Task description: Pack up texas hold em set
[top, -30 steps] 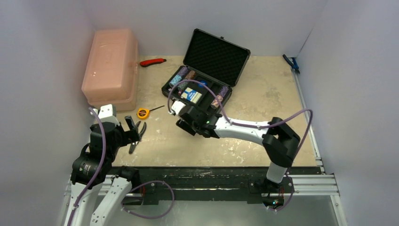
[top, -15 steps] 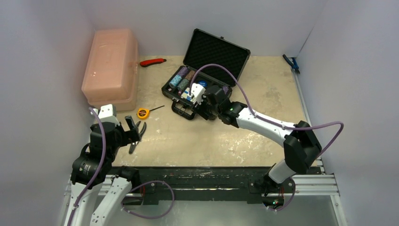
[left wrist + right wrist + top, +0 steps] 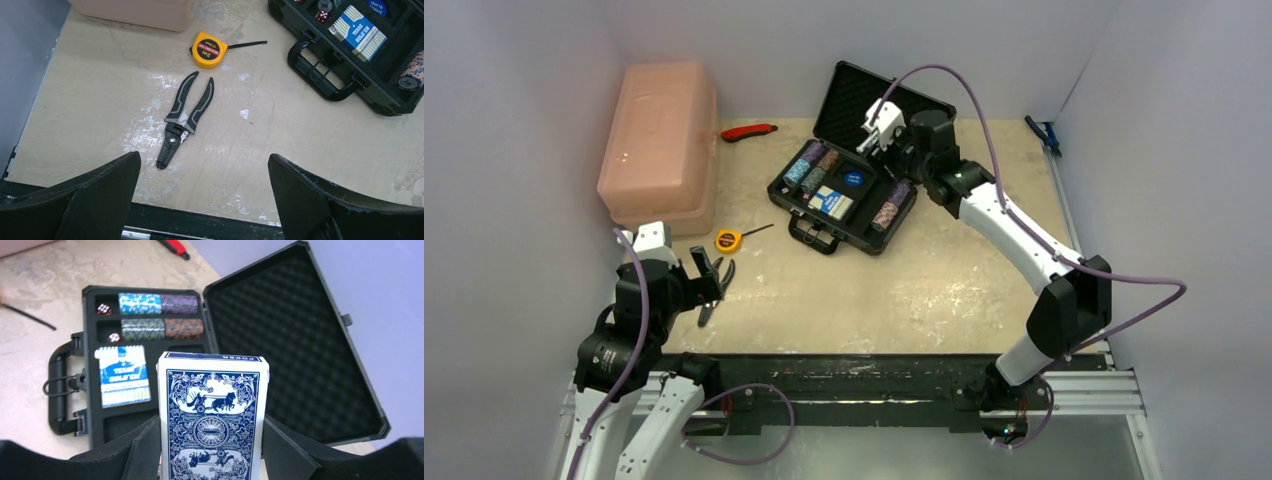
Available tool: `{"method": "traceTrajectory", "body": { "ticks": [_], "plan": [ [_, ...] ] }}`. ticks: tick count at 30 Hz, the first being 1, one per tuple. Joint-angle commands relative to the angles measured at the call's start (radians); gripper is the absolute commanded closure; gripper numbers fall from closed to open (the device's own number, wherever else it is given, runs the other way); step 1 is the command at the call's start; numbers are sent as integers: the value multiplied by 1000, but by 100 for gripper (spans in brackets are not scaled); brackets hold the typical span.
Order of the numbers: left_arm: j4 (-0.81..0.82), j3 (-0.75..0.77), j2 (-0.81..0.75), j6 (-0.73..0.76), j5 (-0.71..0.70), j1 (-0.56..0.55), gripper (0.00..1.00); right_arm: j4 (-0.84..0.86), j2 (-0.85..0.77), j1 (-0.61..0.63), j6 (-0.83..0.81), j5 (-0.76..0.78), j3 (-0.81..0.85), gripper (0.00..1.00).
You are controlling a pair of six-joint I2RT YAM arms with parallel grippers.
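Nearest the bases, the left end effector [image 3: 204, 160] hangs over the tabletop [image 3: 300, 150] with its jaws spread wide and nothing between them. Just ahead of its fingertips lie black-handled pliers [image 3: 184, 120], handles splayed, and beyond those a yellow tape measure [image 3: 209, 49] with its black strap stretched out. Farther off on its left stands a translucent pink box [image 3: 659, 140]. Ahead and to its right sits the black case [image 3: 776, 190], open, handle toward the arms. In the foam tray lie a boxed deck [image 3: 122, 375], a round blue disc [image 3: 853, 179], two red dice [image 3: 103, 308] and chip stacks [image 3: 140, 303] laid on their sides in the slots, with one more stack [image 3: 889, 210] along the tray's right edge. The right end effector [image 3: 882, 125] is raised over the far part of the case, in front of the propped lid [image 3: 300, 350], and its jaws are clamped on the sides of a blue-white card deck [image 3: 213, 420], held on end. A red knife [image 3: 749, 131] lies to the left of the case, beside the pink box.
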Motion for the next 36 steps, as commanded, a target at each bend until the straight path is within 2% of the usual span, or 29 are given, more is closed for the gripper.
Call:
{"method": "traceTrajectory", "body": {
  "ticks": [1, 9, 22, 36],
  "plan": [
    [38, -3, -6, 24, 11, 5, 0, -39, 43, -40, -35, -100, 90, 100],
    [37, -2, 2, 24, 10, 5, 0, -169, 180, -105, -27, -255, 271, 100],
    [36, -2, 17, 21, -1, 6, 0, -306, 386, -117, -56, -304, 508, 100],
    [34, 0, 37, 21, -6, 7, 0, -325, 554, -116, -71, -296, 623, 100]
  ]
}}
